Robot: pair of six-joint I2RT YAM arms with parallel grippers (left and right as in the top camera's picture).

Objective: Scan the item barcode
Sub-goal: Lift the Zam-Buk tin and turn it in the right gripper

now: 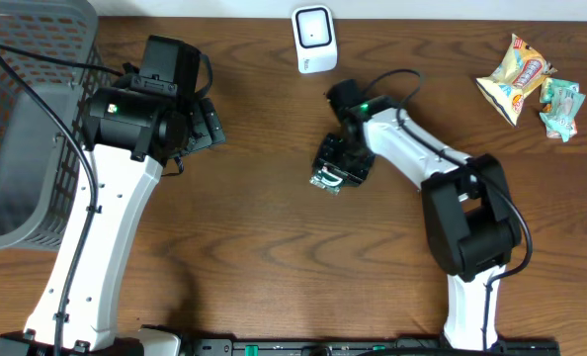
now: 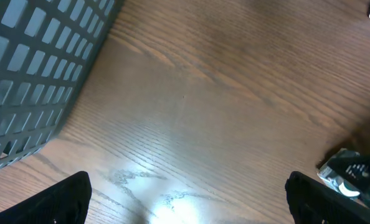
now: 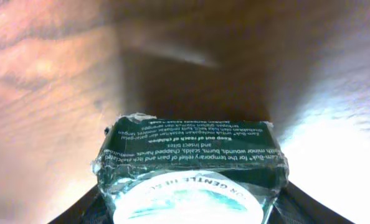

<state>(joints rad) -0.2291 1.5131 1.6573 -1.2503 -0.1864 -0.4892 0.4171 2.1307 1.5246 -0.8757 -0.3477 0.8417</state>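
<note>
Below white scanner (image 1: 314, 40) on desk (image 1: 274, 267), straddling green tin (image 3: 191, 165) with right claw (image 1: 339, 163), cannot tell whether clamped or merely flanking, holding left claw (image 2: 190, 200) wide open, empty, beside grey basket (image 2: 29, 74)

Work surface: one brown wood-grain table (image 1: 274, 267), with the grain running left to right in the overhead view. A pale strip (image 1: 452, 8) borders its far edge. A white glare patch (image 2: 157, 202) lies on the glossy tabletop.

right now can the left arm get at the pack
Probably not cleanly: the right gripper straddles the pack, a finger on each side. The table between is bare, but the open left gripper would meet that arm.
</note>
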